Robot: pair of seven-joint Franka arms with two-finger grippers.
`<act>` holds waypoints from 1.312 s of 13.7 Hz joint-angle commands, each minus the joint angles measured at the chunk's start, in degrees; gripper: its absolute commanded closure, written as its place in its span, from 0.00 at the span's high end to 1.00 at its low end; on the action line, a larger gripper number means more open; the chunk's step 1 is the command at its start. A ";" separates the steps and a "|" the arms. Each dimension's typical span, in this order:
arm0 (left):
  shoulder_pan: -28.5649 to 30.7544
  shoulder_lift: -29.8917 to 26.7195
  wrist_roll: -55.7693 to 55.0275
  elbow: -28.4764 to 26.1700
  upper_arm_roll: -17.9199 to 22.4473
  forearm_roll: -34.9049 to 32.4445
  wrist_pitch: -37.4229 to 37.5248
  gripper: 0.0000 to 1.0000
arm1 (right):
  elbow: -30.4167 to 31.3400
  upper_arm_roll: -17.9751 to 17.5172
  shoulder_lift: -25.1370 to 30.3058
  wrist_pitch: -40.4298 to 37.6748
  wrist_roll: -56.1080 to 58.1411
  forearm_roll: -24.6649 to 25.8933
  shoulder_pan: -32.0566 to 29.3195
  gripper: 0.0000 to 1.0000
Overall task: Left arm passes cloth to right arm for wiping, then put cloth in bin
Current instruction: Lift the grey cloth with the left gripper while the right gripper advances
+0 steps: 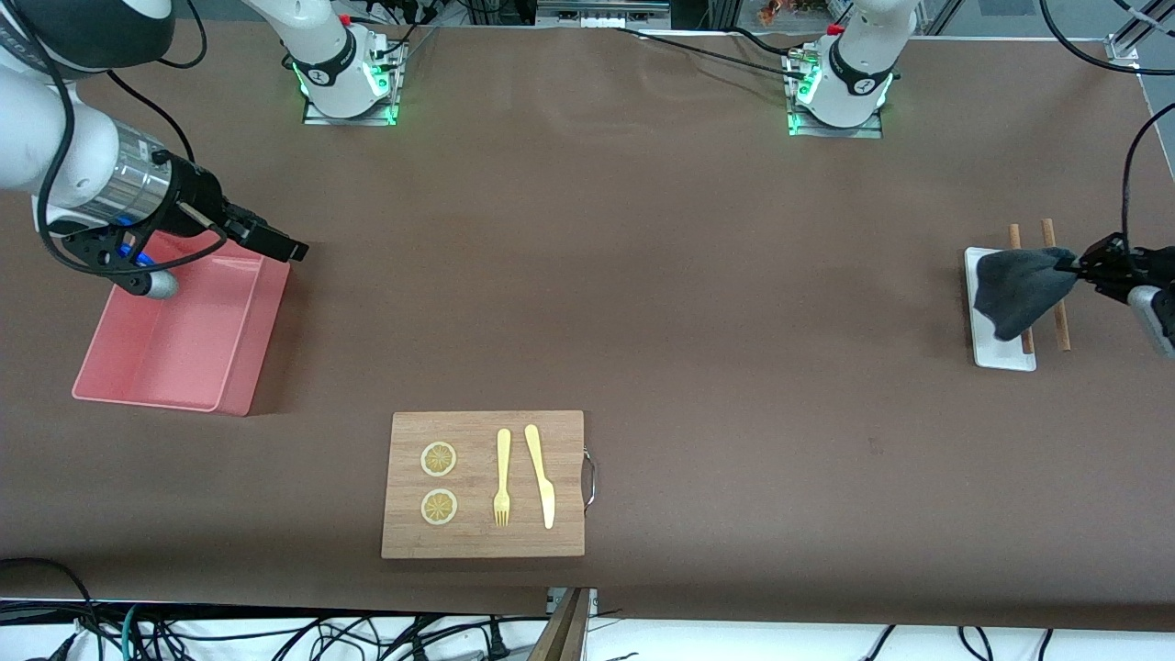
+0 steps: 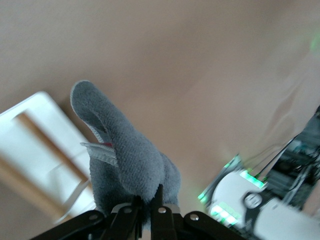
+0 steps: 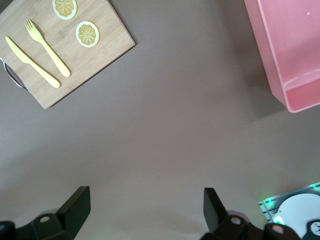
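Brown table (image 1: pixel 643 275) runs edge to edge, matte covering, faint creases near the arm bases. Wide bare stretch through the middle, between the two ends and from the bases down to the board. Cables hang below the table's camera-side edge.

Pink bin (image 1: pixel 197 340) sits at the right arm's end of the table, empty, tall walls, one corner under the right arm (image 1: pixel 83 174). Right gripper (image 1: pixel 266 239) hangs over the bin's rim on the side toward the table's middle, fingers spread wide with nothing between them; right wrist view shows only bare table under the gap.

Wooden cutting board (image 1: pixel 484 484) lies near the camera-side edge, a metal handle on its side toward the left arm's end. On it: yellow knife (image 1: pixel 541 476), yellow fork (image 1: pixel 502 477), two lemon slices (image 1: pixel 439 482) in a column.

White tray (image 1: pixel 1001 353) sits at the left arm's end near the table edge, with two wooden sticks (image 1: pixel 1060 326) lying lengthwise, one on it, the other along its edge.

Left gripper (image 1: pixel 1074 266) is over the tray, jaws pinched on the dark grey cloth (image 1: pixel 1019 289). Cloth hangs from the fingertips, draped above the tray and sticks; contact with them unclear. Left wrist view shows the cloth (image 2: pixel 125 160) bunched right at the fingertips.
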State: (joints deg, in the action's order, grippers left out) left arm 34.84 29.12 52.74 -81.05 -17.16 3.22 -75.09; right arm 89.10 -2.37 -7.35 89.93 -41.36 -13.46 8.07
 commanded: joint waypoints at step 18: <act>-39.67 2.25 -96.13 7.31 0.72 57.24 -17.96 0.00 | -1.39 0.09 -7.50 18.87 -27.88 -2.53 14.87 1.00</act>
State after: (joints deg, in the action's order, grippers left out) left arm -2.93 29.99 -37.11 -76.01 -17.25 57.51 -90.47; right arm 89.09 -2.62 -13.40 107.74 -65.98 -15.20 21.15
